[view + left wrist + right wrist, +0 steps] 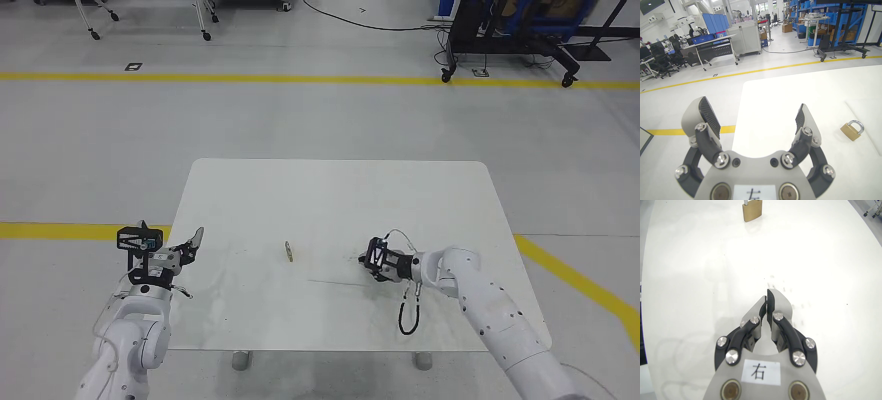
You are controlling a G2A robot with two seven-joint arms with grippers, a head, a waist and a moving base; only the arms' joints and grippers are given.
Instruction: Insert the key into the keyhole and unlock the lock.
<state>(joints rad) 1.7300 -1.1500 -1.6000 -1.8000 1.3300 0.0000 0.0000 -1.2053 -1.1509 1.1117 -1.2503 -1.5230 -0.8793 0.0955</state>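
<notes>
A brass padlock (288,250) with a silver shackle stands upright near the middle of the white table (330,190). In the left wrist view the padlock (851,131) rests some way to the right of my left gripper (753,102). That gripper (185,250) hovers at the table's left edge, open and holding nothing. My right gripper (372,258) sits low over the table to the right of the padlock and points toward it. In the right wrist view my right gripper (766,294) is shut, pad tips pressed together, with the padlock (752,211) straight ahead. I cannot tell whether anything is pinched between the pads.
A black cable loop (408,315) hangs from the right arm over the table's front right area. Yellow floor lines (300,77) run around the table. A wheeled rack (520,40) stands far behind on the right.
</notes>
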